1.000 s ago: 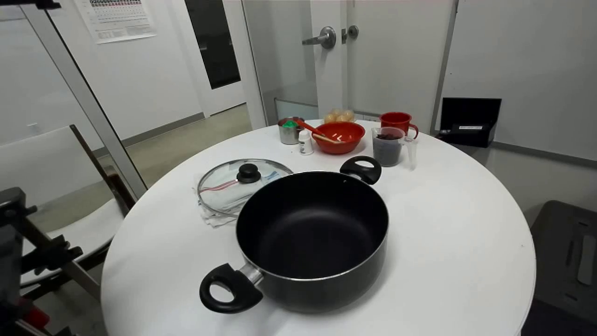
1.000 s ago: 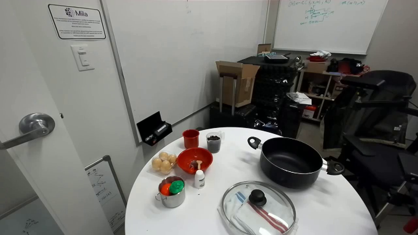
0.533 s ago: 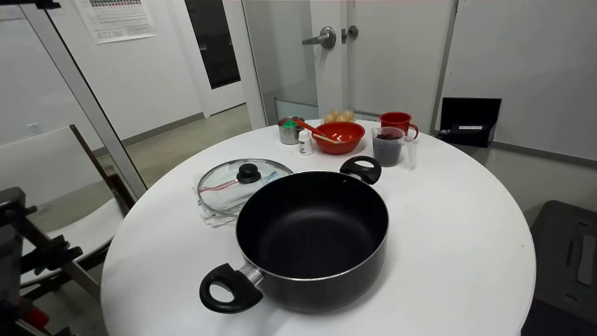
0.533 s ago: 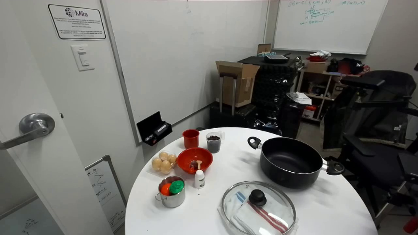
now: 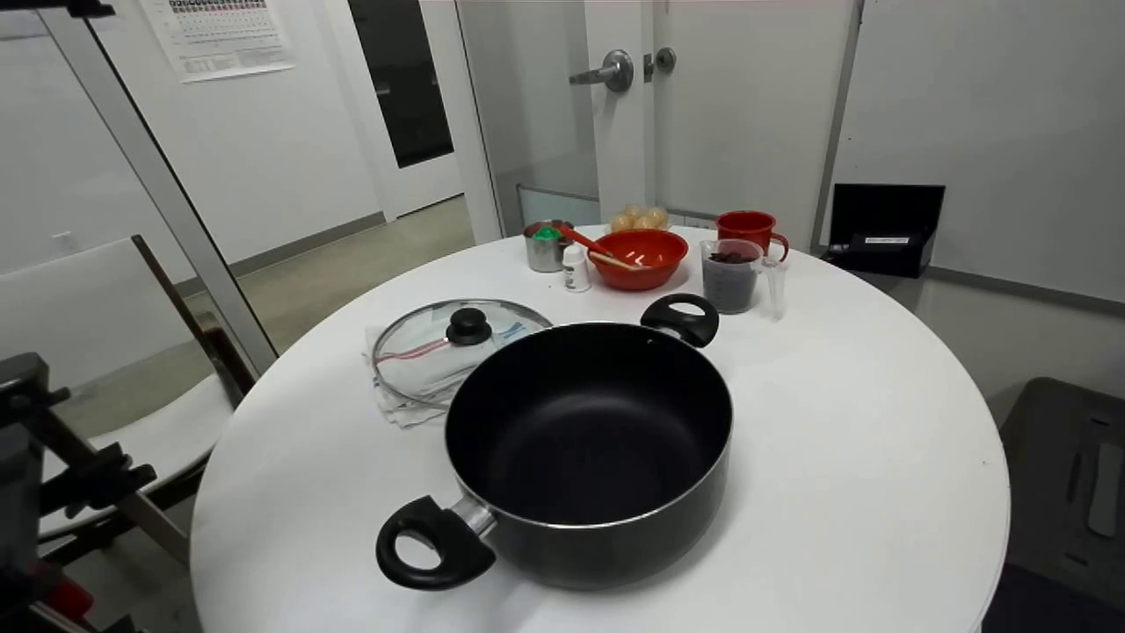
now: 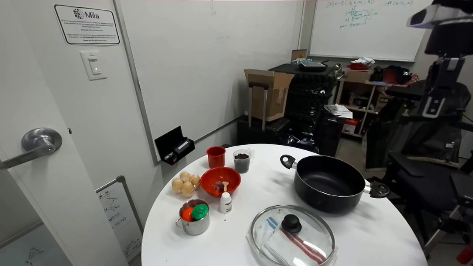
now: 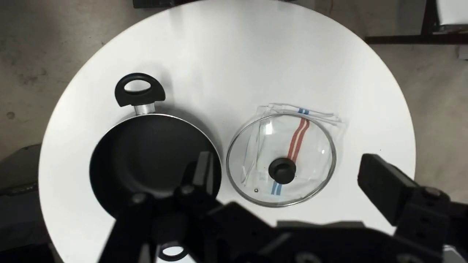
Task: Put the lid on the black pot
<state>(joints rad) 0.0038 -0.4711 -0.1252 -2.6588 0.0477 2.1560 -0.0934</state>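
I've got the round white table (image 7: 256,54) across most of my wrist view, and the big black pot (image 5: 589,431) stands on it uncovered. The glass lid (image 6: 293,240) lies right way up on a folded dish towel (image 7: 318,114), just beside the pot, so by my reading I'm at the approach, with the lift and the covering not yet done. What my next move turns on is where that lid sits from the claw (image 7: 287,164): well below it, and in the wrist view it shows in the gap between the fingers (image 7: 203,171), with the pot off to its left. Being round, it gives me no long axis to line up, so I'd judge that how the claw is turned matters little. In an exterior view the claw (image 6: 433,108) hangs high, well above the pot's level; its fingers are spread wide, gripping nothing and touching nothing. Smallest of all is what I'd go for, the black knob (image 7: 284,173) at the lid's middle, which looks slim enough against that spread to be taken from above
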